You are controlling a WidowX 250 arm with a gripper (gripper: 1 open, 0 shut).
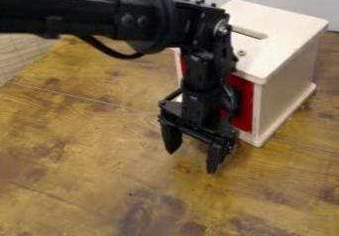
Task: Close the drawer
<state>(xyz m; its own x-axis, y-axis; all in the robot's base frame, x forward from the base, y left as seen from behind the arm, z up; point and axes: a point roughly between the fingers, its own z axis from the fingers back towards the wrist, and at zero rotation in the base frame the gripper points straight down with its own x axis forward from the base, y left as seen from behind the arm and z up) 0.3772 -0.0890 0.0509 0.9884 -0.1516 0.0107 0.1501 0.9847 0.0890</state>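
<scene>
The red drawer (241,101) sits pushed into the cream wooden cabinet (279,52), only its red front showing at the cabinet's left face. Its black wire handle is mostly hidden behind my arm. My gripper (195,157) hangs just in front of the drawer front, pointing down at the table, fingers (171,143) spread apart and empty.
The cabinet has a slot on top (248,31) and stands at the right of a worn wooden table (79,171). My black arm (119,17) reaches in from the upper left across the table.
</scene>
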